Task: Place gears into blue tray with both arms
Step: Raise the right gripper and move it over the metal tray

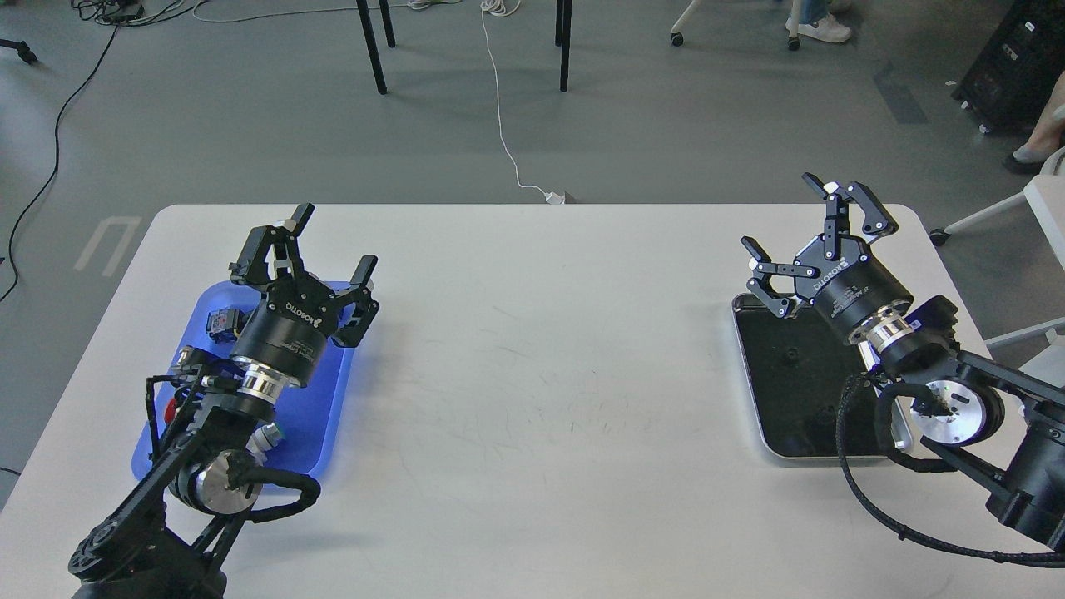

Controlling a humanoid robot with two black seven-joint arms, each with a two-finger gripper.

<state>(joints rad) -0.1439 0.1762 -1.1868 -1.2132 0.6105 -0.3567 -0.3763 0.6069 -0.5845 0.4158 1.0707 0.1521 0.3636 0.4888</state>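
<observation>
Fingers spread wide and empty on both sides: the left black gripper [309, 252] hangs over the far end of the flat bright-blue plastic tray [324, 416], and the right black gripper [811, 241] hangs over the far left corner of the silver metal tray with a black inside [778, 391]. Neither has hold of anything.

Outward from the left gripper, its arm covers most of the blue tray. Beside the wrist, at the tray's far left, sits a small blue-and-black switch-like part [223, 323]; a red cap [172, 408] peeks out by the arm at the tray's left edge. Other parts in the tray show too, such as a whitish-grey one just right of the arm.

On the right, the arm and its looped black cable [865, 491] cross the near right part of the silver tray. On its dark floor a tiny black ring [790, 354] shows faintly, likely one gear; a second one I cannot make out.

Both trays lie on a white table [532, 399], well apart, with bare tabletop between them. Beyond the far edge, a white cord [499, 116] runs across the grey floor.
</observation>
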